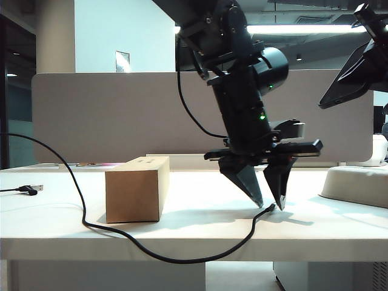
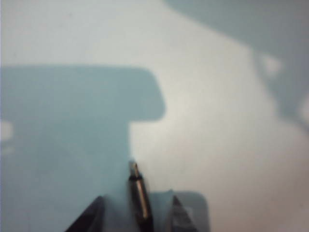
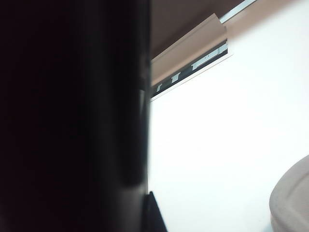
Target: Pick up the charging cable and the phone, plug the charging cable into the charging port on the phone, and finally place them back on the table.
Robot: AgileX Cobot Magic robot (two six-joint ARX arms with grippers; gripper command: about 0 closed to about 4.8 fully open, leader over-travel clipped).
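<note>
1. The wide white smooth table (image 1: pixel 200 233) has a grey fabric divider panel (image 1: pixel 109 115) along its back.
2. A plain brown cardboard box (image 1: pixel 137 189) stands upright on the table, left of centre in the exterior view.
3. The long thin black charging cable (image 1: pixel 115 237) runs in from the far left, curves down in front of the box, dips over the table's front edge and rises again toward the middle; its small silvery metal plug (image 2: pixel 136 181) lies flat on the table.
4. The cable's other end, a black USB plug (image 1: pixel 30 188), rests on the table at the far left, well apart from the box.
5. The left gripper (image 1: pixel 271 203) points down at the table with its jaws partly open and nothing between them gripped (the silvery plug lies in the gap between the two fingertips, seen clearly in the left wrist view).
6. The flat black phone (image 1: pixel 351 73) is held tilted high above the table at the upper right of the exterior view.
7. The right gripper (image 1: pixel 367 13) is closed on the phone, whose dark body fills much of the right wrist view.
8. A pale rounded object (image 1: pixel 357 185) sits on the table at the right.
</note>
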